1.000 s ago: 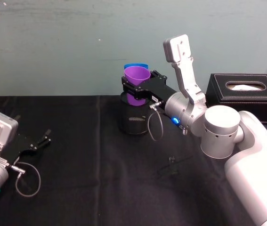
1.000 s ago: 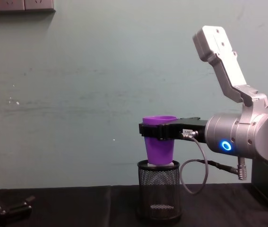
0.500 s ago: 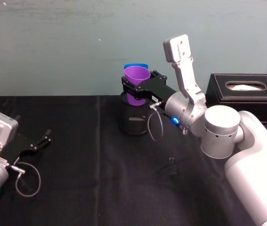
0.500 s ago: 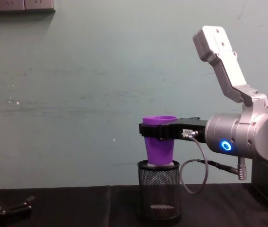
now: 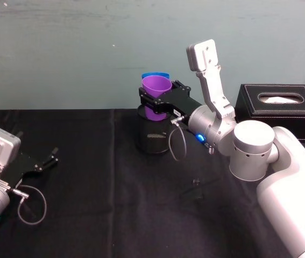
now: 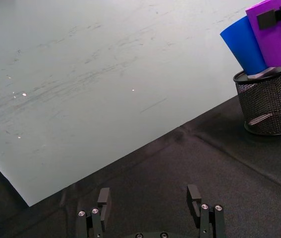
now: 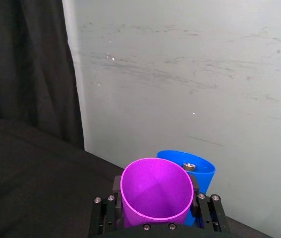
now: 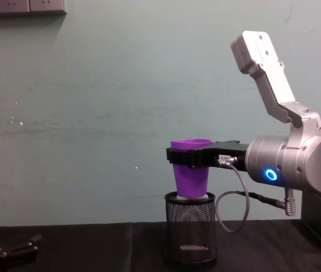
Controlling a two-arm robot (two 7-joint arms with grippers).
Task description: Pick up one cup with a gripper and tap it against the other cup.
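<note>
Purple cup (image 8: 191, 177) sits upright between the two flat fingers (image 8: 178, 156) of the right gripper (image 8: 191, 156), directly above the black mesh holder (image 8: 190, 229), with its base at the level of the holder's rim. The fingers pinch the cup just under its lip, one on each side of it, and in the right wrist view the cup's open mouth shows between them. Apart from the cup, the fingers touch nothing that can be seen.

The blue cup (image 6: 242, 45) stands on top of the mesh holder, with nearly all of it rising above the holder's rim. It lies on the far side of the purple cup, toward the wall behind the holder, and its rim peeks out just behind the purple one in the head view. The two cups are right beside each other; whether their walls touch I cannot tell.

The right arm reaches to the holder from the robot's right, and a blue ring glows on its wrist, with a grey cable looping below.

The left gripper (image 6: 148, 198) rests low over the black cloth, well apart from the holder on the robot's left, its fingers spread wide with nothing between them
</note>
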